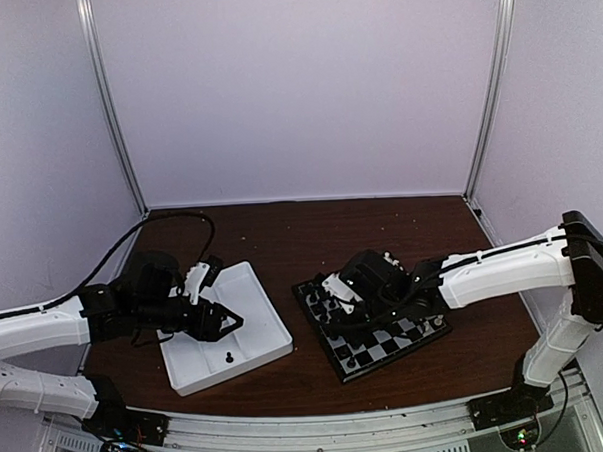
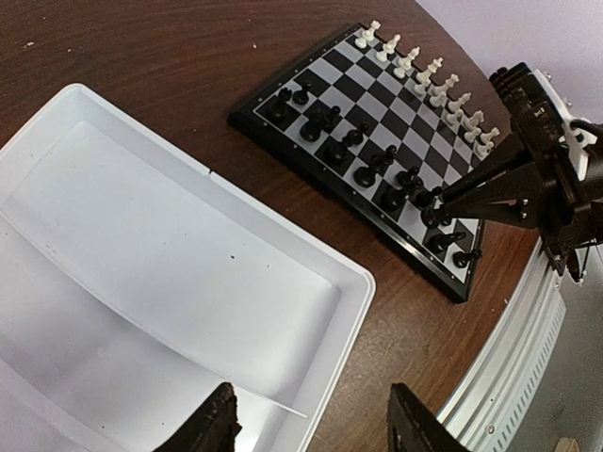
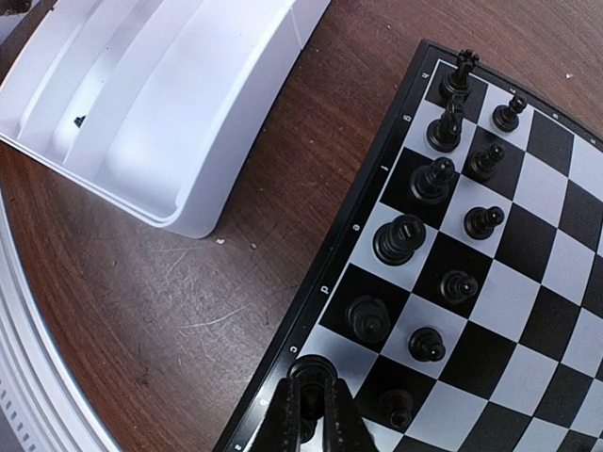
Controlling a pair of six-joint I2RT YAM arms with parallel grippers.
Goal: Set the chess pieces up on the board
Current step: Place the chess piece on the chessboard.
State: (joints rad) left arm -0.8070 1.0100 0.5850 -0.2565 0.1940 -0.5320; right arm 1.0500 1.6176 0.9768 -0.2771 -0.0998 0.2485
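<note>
My right hand (image 3: 313, 403) is pinched shut on a black piece (image 3: 311, 365) at an edge square of the board (image 3: 551, 202). The board lies on the worktop (image 3: 188, 311) beside the white tray (image 2: 141, 235). Other black chess pieces (image 3: 400, 240) stand in two rows along that edge. My left hand (image 2: 316, 428) hangs half-wide over the tray, holding nothing.

**Left arm** (image 1: 36, 333), 8 o'clock in the overhead view: glossy white tubular shells, black joint housings, white wrist bracket (image 1: 197, 279). A black cable (image 1: 181, 213) loops off toward 10 o'clock.
**Left gripper** (image 2: 316, 428): matte black, two blunt fingers (image 2: 219, 428).
**Right arm** (image 1: 504, 272), 4 o'clock: matching white shells, boxy black elbow housing (image 1: 593, 263), thin black forearm cable (image 1: 503, 248).
**Right gripper** (image 3: 316, 386): black, narrow tapering fingers.
**Base plates** (image 1: 500, 410): black, with small coloured lights (image 1: 521, 439) at 6 o'clock.
</note>
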